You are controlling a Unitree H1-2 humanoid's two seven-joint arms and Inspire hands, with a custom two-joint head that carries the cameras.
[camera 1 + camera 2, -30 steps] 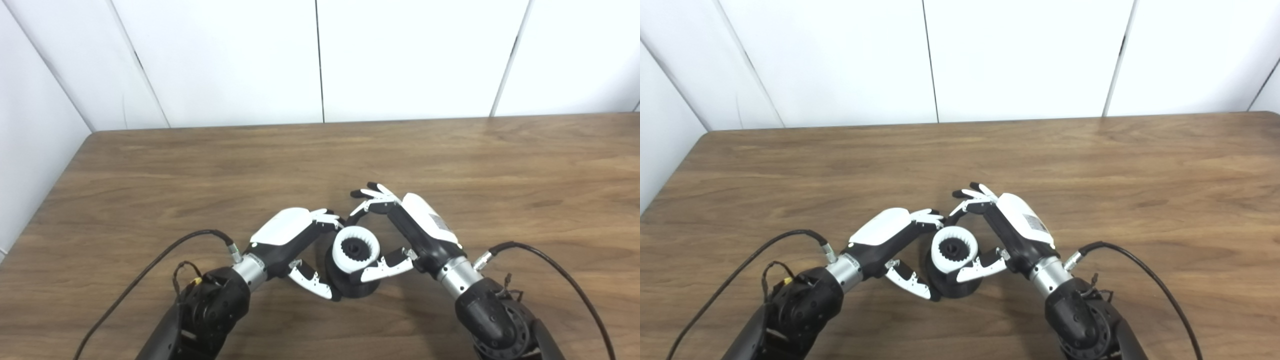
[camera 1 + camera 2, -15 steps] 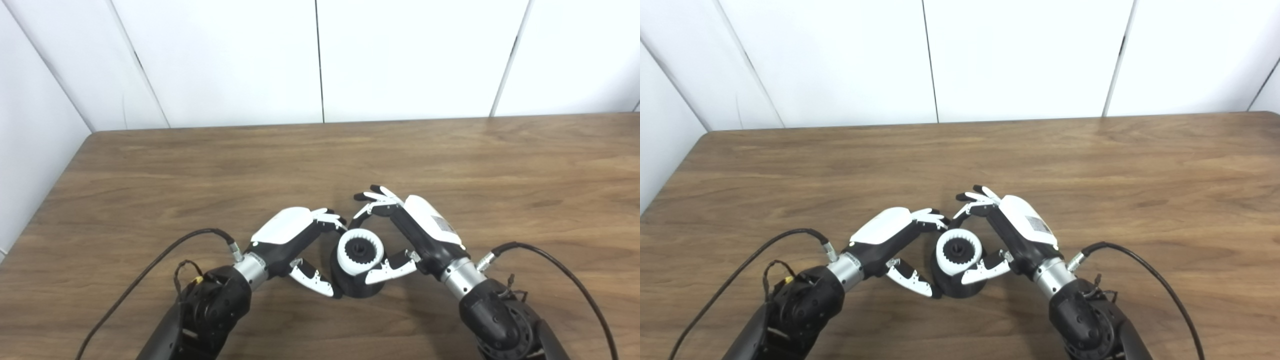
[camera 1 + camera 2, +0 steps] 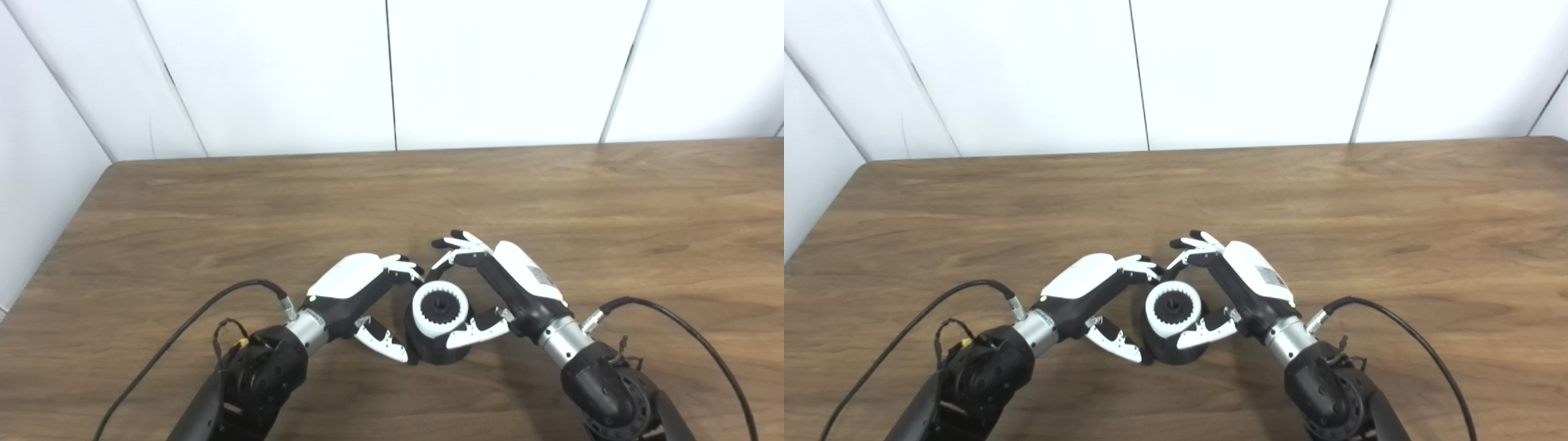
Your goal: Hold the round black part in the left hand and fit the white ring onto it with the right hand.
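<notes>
The round black part (image 3: 429, 352) stands on the wooden table (image 3: 245, 202) near its front edge. My left hand (image 3: 358, 288) is partly open around it, thumb (image 3: 383, 343) at its near left side and fingers (image 3: 404, 269) curled at its far side. The toothed white ring (image 3: 422, 312) sits on top of the black part, around its dark hub. From the right, my right hand (image 3: 508, 282) grips the ring, its thumb (image 3: 474, 332) against the near right rim and one finger curling to the far rim. Its other fingers (image 3: 459, 245) stay spread above the table behind the ring.
A black cable (image 3: 184, 324) loops out from my left wrist over the table, and another cable (image 3: 692, 331) arcs from my right wrist. White wall panels (image 3: 392, 73) close off the table's far edge. The table's left edge (image 3: 55, 251) runs diagonally.
Both hands and the two parts have hardly moved sideways. My right hand's spread fingers have dropped lower toward the ring. The ring stays on the black part.
</notes>
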